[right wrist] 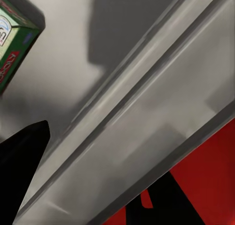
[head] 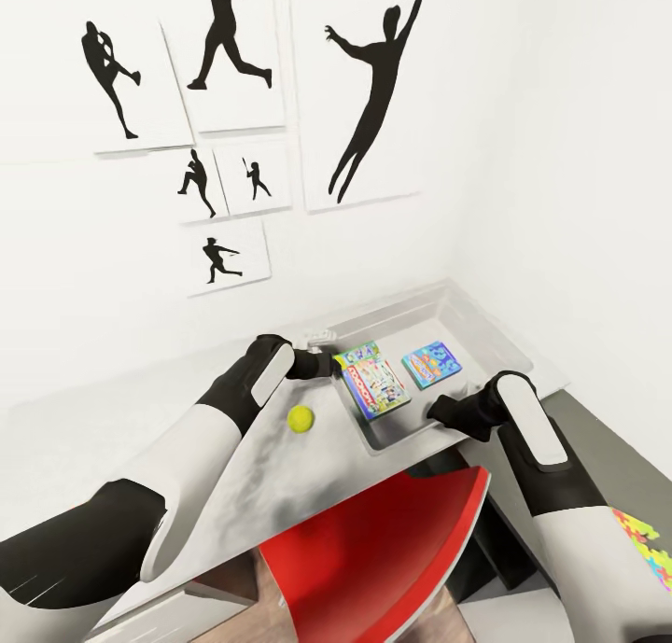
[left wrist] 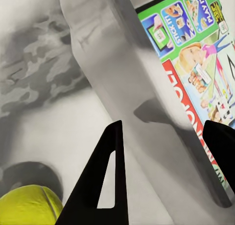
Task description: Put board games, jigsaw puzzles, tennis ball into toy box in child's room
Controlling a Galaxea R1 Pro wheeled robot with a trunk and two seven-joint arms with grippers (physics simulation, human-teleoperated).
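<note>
The translucent grey toy box [head: 485,330] stands on the pale table [head: 103,438] below the wall pictures. Inside lie a green-edged board game [head: 373,380] and a light blue board game [head: 432,363]. The tennis ball [head: 301,419] rests on the table just left of the box. My left gripper [head: 327,363] is open at the box's left wall [left wrist: 112,63], with the green-edged game [left wrist: 196,63] beyond and the ball [left wrist: 27,205] beside one finger. My right gripper [head: 437,410] is open at the box's near rim [right wrist: 147,102]. A jigsaw puzzle [head: 649,545] lies at the far right.
A red chair [head: 373,550] sits under the table's near edge, below both arms, and shows as the red chair [right wrist: 210,181] past the box rim. The lower dark grey top [head: 597,428] adjoins on the right. White walls close the corner behind the box.
</note>
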